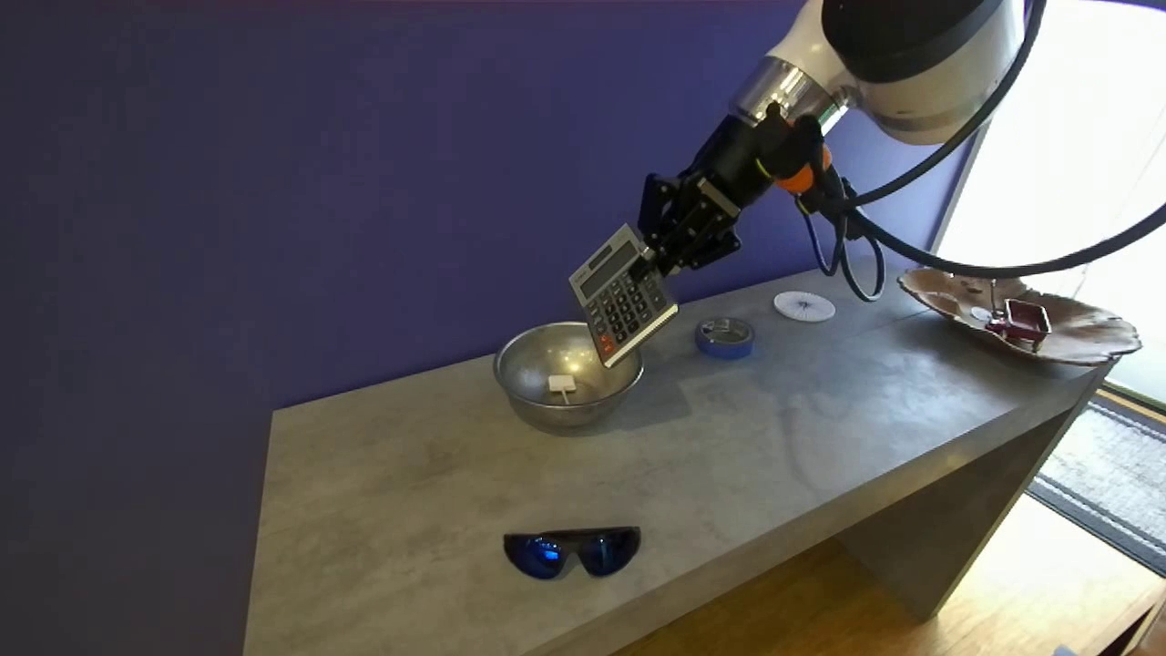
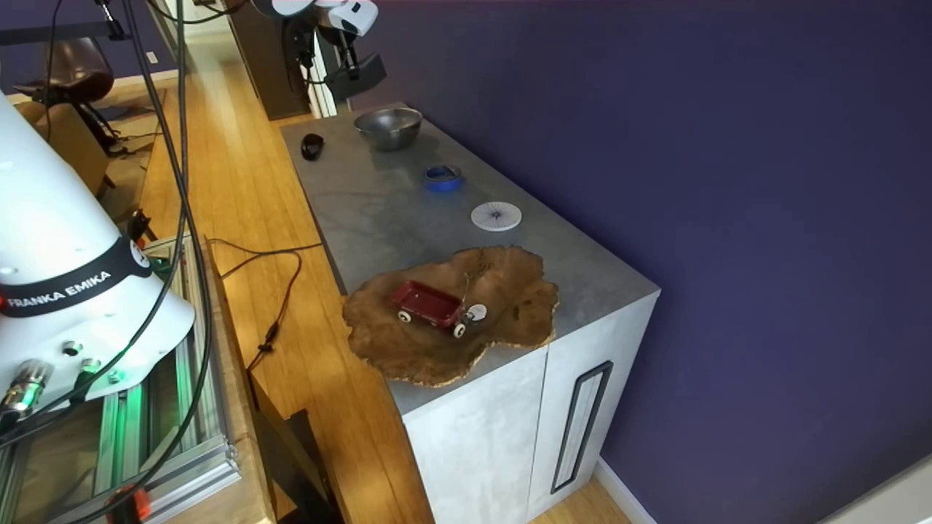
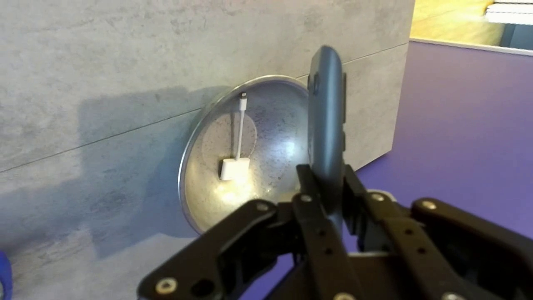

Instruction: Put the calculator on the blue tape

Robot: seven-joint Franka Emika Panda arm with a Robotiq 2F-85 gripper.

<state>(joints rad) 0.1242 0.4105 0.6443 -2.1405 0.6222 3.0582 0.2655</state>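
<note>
The calculator (image 1: 622, 301) is a grey slab with dark keys. My gripper (image 1: 652, 262) is shut on it and holds it tilted in the air, above and partly in front of the metal bowl in that exterior view. In an exterior view the calculator (image 2: 358, 78) shows dark, high at the far end. In the wrist view it stands edge-on (image 3: 326, 108) between the fingers of the gripper (image 3: 326, 171). The blue tape (image 1: 726, 347) lies flat on the counter beside the bowl, apart from the calculator. It also shows in an exterior view (image 2: 443, 184) and at the wrist view's left edge (image 3: 4, 271).
The metal bowl (image 1: 528, 408) holds a white adapter (image 3: 235, 168). Sunglasses (image 1: 572, 552) lie near the counter's front edge. A white disc (image 2: 496, 216) lies near the tape. A wooden tray (image 2: 393, 356) bears a red wagon (image 2: 428, 302). A purple wall (image 1: 410, 182) runs behind.
</note>
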